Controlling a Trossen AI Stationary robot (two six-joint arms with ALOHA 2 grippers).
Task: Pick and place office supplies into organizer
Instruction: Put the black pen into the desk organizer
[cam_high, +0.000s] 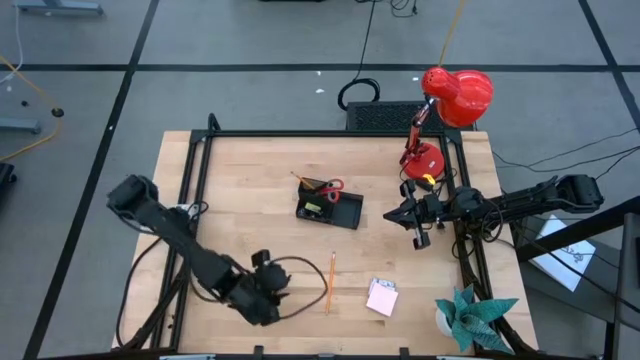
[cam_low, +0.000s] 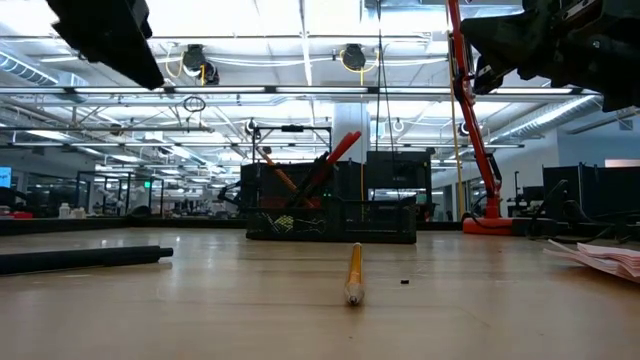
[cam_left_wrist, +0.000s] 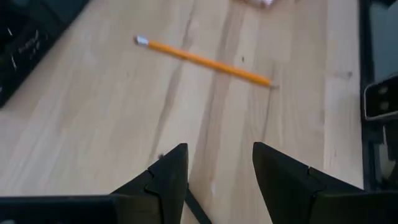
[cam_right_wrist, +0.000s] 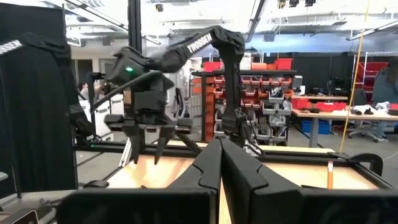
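The black organizer (cam_high: 328, 204) sits mid-table with red-handled scissors (cam_high: 330, 186) and an orange pencil standing in it (cam_low: 318, 170). Another orange pencil (cam_high: 330, 282) lies flat on the wood near the front edge (cam_left_wrist: 205, 60). The pink sticky-note pad (cam_high: 382, 297) lies to its right. A black pen (cam_low: 80, 258) lies on the table at the left. My left gripper (cam_high: 265, 285) hangs open over bare wood left of the loose pencil (cam_left_wrist: 217, 149). My right gripper (cam_high: 395, 214) is shut and empty, raised right of the organizer (cam_right_wrist: 219, 146).
The red desk lamp (cam_high: 452, 100) and a black ribbed box (cam_high: 385, 115) stand at the far right corner. The teal paper plant (cam_high: 470, 315) is at the near right corner. A tiny dark piece (cam_low: 403, 282) lies near the pencil. A black cable (cam_high: 295, 265) loops by the left gripper.
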